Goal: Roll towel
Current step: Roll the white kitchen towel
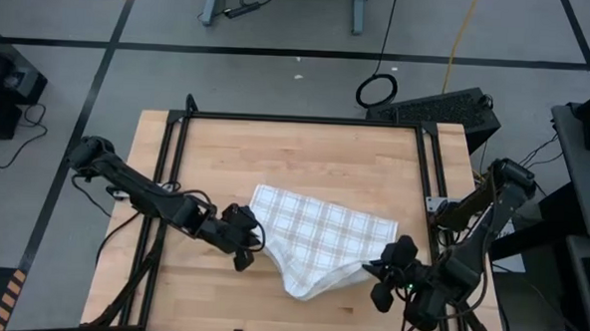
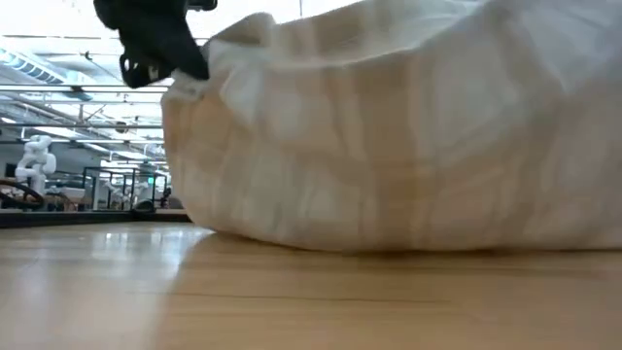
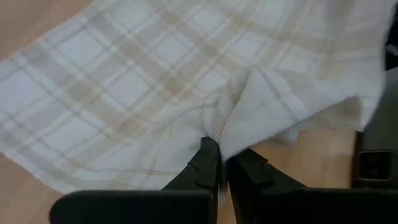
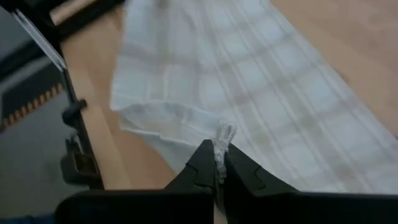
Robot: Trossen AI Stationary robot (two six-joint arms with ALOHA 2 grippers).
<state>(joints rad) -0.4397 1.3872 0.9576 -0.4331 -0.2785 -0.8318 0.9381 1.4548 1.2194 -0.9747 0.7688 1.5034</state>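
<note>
While the left end effector (image 1: 249,245) pinches one towel (image 1: 322,242) corner, the right end effector (image 1: 388,272) pinches another above the table (image 1: 306,151).

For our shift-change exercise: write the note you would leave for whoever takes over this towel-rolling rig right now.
Left pincer: shut on a near corner of the towel, lifted off the table.
Right pincer: shut on the other near corner, also raised.
Towel: far part lies flat on the table, near edge sags between the two arms.
Done: both near corners gripped and lifted.
Left: no roll formed yet; carry the near edge over and roll it up.
</note>
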